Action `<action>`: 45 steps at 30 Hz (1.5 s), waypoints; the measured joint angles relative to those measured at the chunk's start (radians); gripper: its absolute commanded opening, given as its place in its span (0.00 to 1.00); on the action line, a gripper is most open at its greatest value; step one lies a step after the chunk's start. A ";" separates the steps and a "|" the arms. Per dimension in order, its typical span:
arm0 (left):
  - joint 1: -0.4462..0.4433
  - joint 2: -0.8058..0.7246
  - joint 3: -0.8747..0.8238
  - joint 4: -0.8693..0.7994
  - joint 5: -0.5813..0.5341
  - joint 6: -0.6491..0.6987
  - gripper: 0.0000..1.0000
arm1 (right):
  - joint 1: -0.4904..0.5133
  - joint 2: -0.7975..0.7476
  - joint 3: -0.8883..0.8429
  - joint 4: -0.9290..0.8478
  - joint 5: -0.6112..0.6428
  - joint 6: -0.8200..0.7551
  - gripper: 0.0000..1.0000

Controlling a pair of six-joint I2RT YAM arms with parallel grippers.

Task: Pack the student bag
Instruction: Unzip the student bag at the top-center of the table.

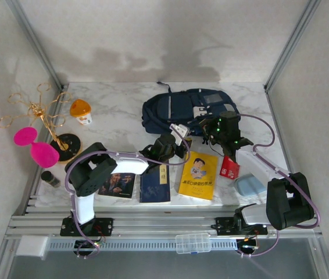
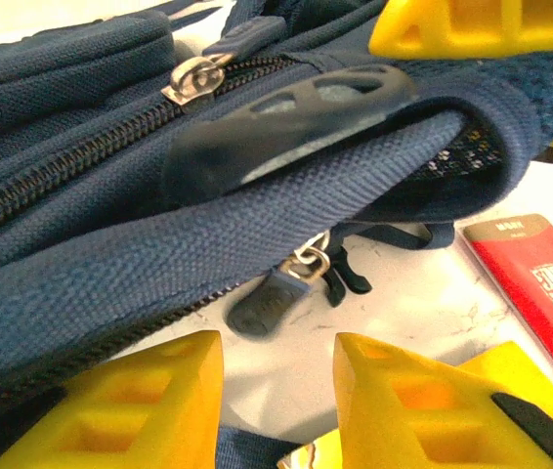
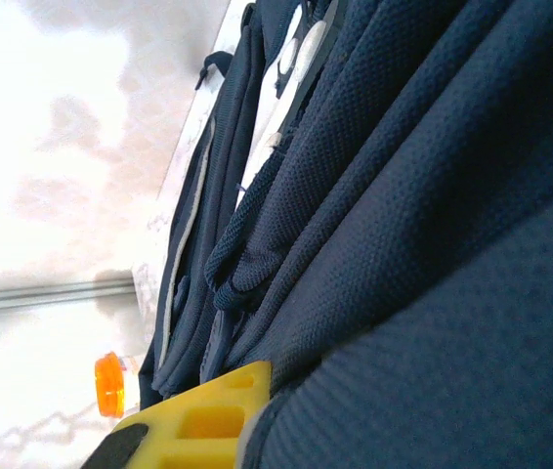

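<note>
the student bag [image 1: 176, 107] lay at the far middle of the table [image 1: 118, 104], its long axis running left to right across my reach, with its near edge turned toward both my arms. my left gripper [image 2: 278, 357] sat low at that near edge, jaws partly apart and holding nothing. a dark zipper pull [image 2: 265, 305] hung from the bag straight ahead of the gap, close but not touching, so i judged this arm the nearer one for it. the zip line ran crosswise to my fingers, and a red booklet [image 2: 535, 278] lay off to the right. my right gripper [image 1: 211, 123] was closed at the bag's right near corner, seemingly pinching its fabric, with blue cloth pressed right against the finger.
</note>
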 measured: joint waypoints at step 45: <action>0.046 -0.262 -0.114 -0.185 -0.192 -0.094 0.00 | -0.137 0.138 0.193 -0.036 -0.296 -0.163 0.08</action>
